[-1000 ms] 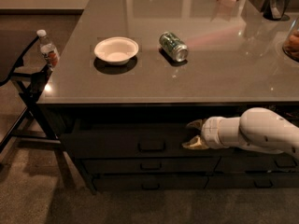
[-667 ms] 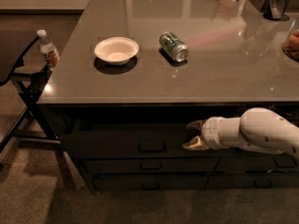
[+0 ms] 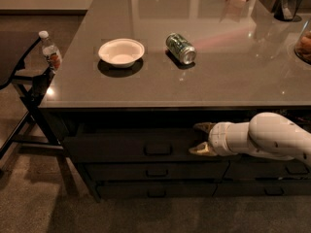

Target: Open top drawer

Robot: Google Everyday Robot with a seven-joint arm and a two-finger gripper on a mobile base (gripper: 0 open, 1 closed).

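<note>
**A:** One arm only: a bulky white robot arm (image 3: 272, 140) enters from the right edge, below the countertop. It lies close to level, wrist end pointing left.

**B:** Gripper?

**A:** The two-finger gripper (image 3: 200, 139) sits at the arm's left end, in front of the drawer bank, level with the top drawer. Its tan fingers (image 3: 204, 127) are stacked one above the other and spread apart, with nothing between them.

**B:** Task thing?

**A:** The wide dark-grey top drawer (image 3: 112, 147) is straight under the overhang of the glossy grey-brown countertop (image 3: 233, 76). It's the tallest front in the left stack. A small rectangular metal pull handle (image 3: 158, 149) is centred on it. The gripper is to the right of that handle, near it, not on it.

**B:** Drawer out?

**A:** A strip of dark interior shows above the front. The front stands out past the shallower dark drawers (image 3: 121, 171) beneath. I cannot tell if the fingertips touch the front.

**B:** Rest?

**A:** A round white bowl (image 3: 121, 52) stands upright on top. To its right, apart, a green metal can (image 3: 181, 48) lies on its side. A clear water bottle (image 3: 50, 52) with a white cap stands upright at a black chair frame (image 3: 29, 77), just beside the counter's left edge. The narrower dark drawers (image 3: 286, 171) of the next stack are below the arm.
</note>
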